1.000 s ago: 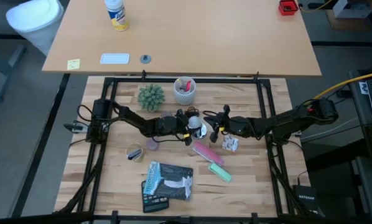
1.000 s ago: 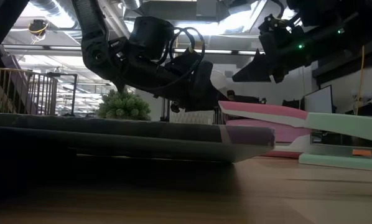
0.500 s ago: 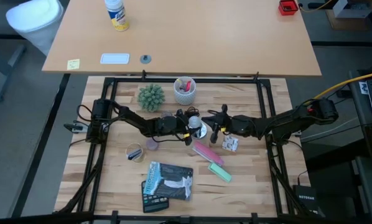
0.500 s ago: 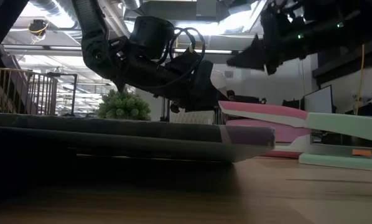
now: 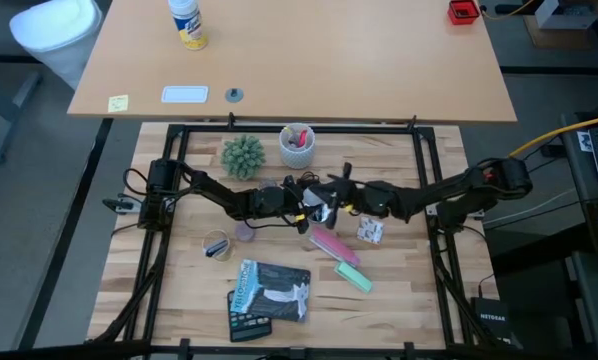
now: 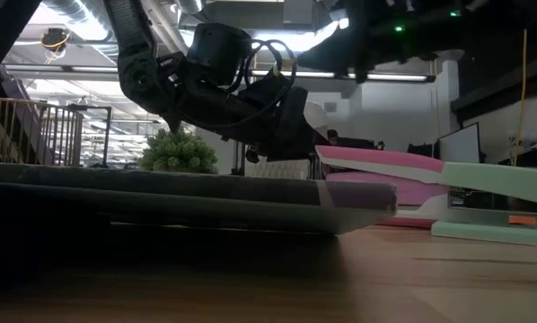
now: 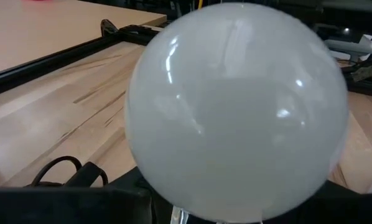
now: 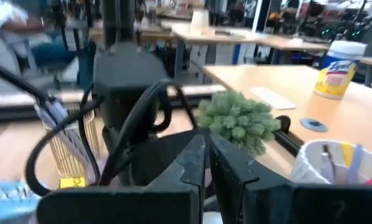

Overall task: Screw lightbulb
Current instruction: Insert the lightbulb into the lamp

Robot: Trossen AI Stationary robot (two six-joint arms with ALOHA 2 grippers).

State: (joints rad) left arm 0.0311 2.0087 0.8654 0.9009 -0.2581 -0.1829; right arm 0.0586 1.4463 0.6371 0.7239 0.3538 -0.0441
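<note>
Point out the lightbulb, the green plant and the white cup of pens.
lightbulb (image 7: pixel 236 112): left wrist view, middle of the frosted globe.
green plant (image 5: pixel 243 156): high view, centre of its foliage.
white cup of pens (image 5: pixel 297 152): high view, cup's outer wall.

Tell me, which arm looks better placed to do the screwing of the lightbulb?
Probably the right. The left wrist view is filled by the lightbulb, apparently held in the left tool at the table's middle. The right tool, fingers nearly together and empty, hovers just beside it, likelier to do the screwing.
</note>
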